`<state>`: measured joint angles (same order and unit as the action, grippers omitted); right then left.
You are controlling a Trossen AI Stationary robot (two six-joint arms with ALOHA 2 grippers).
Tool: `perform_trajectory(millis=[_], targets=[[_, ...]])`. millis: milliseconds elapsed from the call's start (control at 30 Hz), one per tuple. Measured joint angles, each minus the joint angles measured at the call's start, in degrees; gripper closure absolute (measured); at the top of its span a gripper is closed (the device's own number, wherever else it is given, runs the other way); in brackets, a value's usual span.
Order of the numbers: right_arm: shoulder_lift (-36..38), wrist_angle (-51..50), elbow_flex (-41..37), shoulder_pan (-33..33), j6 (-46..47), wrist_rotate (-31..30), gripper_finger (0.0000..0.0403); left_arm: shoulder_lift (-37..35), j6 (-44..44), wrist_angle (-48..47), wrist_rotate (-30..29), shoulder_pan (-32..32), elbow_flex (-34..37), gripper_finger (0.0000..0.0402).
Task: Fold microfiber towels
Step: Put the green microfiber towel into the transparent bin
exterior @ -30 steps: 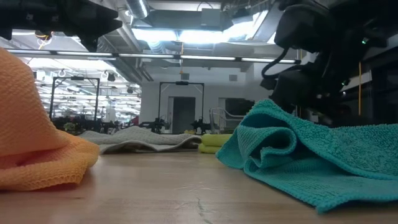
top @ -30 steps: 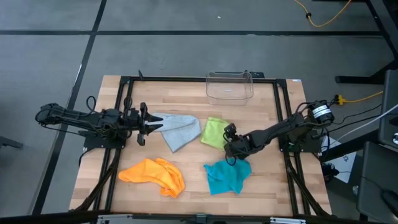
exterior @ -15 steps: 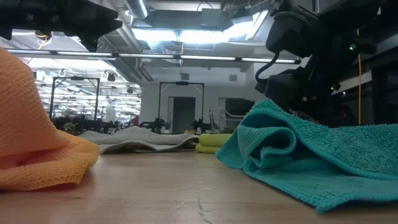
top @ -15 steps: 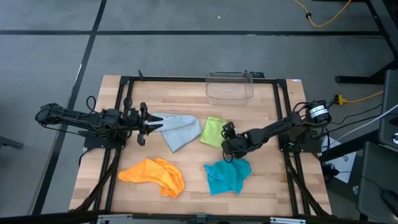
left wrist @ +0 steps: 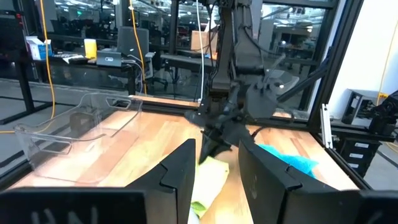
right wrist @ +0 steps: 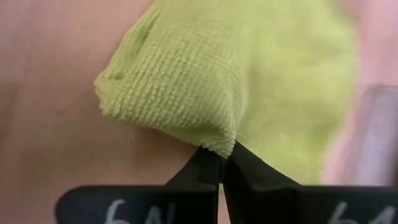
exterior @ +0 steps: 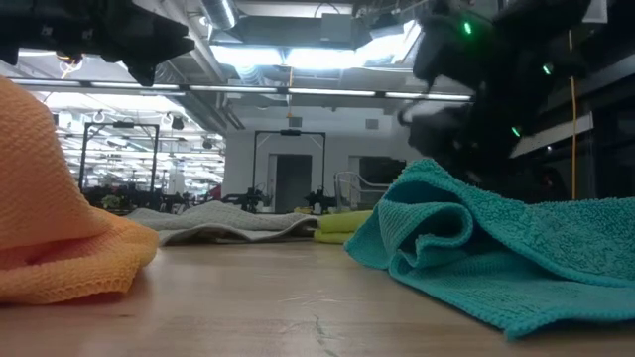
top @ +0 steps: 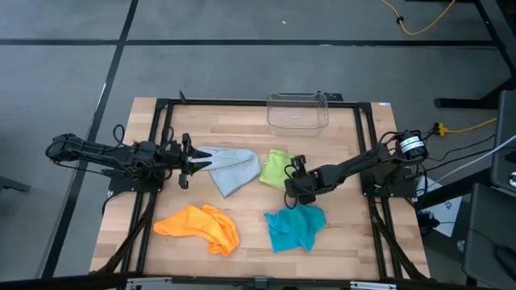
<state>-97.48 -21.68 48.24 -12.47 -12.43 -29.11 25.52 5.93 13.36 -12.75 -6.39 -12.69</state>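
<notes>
The right claw (right wrist: 222, 163) was clamped on only the lime green towel's (right wrist: 249, 81) edge, so the thin pinch risked slipping free; the left claw (top: 184, 159) stood apart beside the grey-blue towel (top: 232, 167).

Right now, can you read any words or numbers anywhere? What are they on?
"6": a white mark, cut off by the picture's edge, once on each side of the right hand, which pinches the lime green towel.
Blue box in the room behind: its print is too small to read.
Clear bin: no text on it.
Nothing else can be read.
</notes>
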Motion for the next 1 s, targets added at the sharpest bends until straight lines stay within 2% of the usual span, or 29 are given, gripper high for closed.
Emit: perform_trajectory(millis=[233, 433, 700, 867, 1000], targets=[[4.58, -10.47, 8.02, -0.07, 0.46, -7.8, 0.0399, 0.0, 0.06, -0.06, 0.01, -0.02, 0.0, 0.0286], [8.75, -20.08, 16.24, 0.48, 0.13, -17.47, 0.0401, 0.0, 1.23, -0.06, 0.0, 0.0, 0.0, 0.0286], [12.16, -26.46, 26.19, 7.08, -2.49, -26.5, 0.0401, 0.0, 1.23, -0.06, 0.0, -0.02, 0.0, 0.0286], [12.28, -25.54, 28.92, 15.75, -8.06, -26.39, 0.0402, 0.0, 1.23, -0.06, 0.0, -0.02, 0.0, 0.0286], [12.15, -23.58, 28.91, 24.38, -10.41, -21.07, 0.0402, 0.0, 1.23, -0.06, 0.0, -0.01, 0.0, 0.0286]])
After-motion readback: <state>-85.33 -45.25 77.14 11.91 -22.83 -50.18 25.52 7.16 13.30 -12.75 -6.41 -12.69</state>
